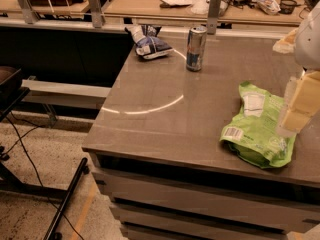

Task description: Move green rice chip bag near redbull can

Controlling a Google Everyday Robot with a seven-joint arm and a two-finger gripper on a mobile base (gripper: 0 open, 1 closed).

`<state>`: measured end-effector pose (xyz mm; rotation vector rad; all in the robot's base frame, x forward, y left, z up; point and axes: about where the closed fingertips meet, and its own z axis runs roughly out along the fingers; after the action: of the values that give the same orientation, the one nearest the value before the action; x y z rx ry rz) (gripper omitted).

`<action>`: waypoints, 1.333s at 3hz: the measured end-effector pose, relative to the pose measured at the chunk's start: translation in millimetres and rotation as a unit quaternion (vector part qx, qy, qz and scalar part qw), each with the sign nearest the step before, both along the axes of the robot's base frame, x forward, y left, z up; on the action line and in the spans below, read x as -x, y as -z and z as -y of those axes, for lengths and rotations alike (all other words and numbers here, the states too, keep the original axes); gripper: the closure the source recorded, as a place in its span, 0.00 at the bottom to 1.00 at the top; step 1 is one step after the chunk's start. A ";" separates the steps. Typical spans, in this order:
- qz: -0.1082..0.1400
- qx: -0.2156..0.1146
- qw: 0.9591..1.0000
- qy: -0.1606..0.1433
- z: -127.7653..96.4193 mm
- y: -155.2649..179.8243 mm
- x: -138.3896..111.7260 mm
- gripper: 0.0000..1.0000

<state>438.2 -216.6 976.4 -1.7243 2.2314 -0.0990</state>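
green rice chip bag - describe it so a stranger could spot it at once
On the grey countertop, look to the near right corner, where the gripper hangs at the picture's edge. The green rice chip bag lies flat just left of it. It alone is lime green, with white labels and a barcode; the dark blue and white bag and upright redbull can are farther back.
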 end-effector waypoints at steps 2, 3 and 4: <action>-0.005 -0.008 1.000 0.029 -1.7 6.1 -5.9 0.00; -0.015 -0.019 0.997 0.074 -4.6 16.6 -15.3 0.00; -0.032 0.013 0.988 0.150 6.7 43.2 -20.6 0.00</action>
<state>458.8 -223.3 933.1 -1.4101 2.5315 -0.1426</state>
